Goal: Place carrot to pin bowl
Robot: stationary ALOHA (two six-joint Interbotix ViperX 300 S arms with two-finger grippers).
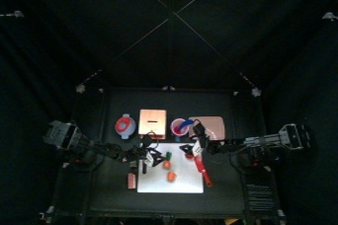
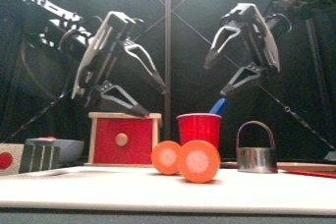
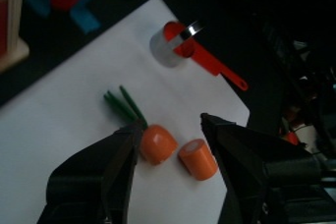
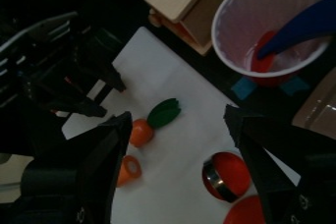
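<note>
We are looking across the small table, its white mat carrying the carrot, and both black arms are hanging above it. The left gripper is hovering over the table's left half with its jaws spread wide and nothing between them. The right gripper is hanging over the right half, jaws likewise fully apart and empty.

Along the back edge we are seeing a wooden box with a red face, then a red cup with a blue thing leaning in it. Towards the right edge a metal pot with a bail handle is standing. No writing or label is legible on any of them.

Now the carrot: it is lying near the middle of the table, towards the front edge, in two stubby orange pieces slightly apart, with green leaves at one end. In the front view the two round cut faces are turning towards us, so its long axis is running roughly front to back. In the left wrist view the carrot is sitting just between that gripper's two jaws, below them and not touched. In the right wrist view it is lying beside the left-hand jaw, apart from it.
</note>
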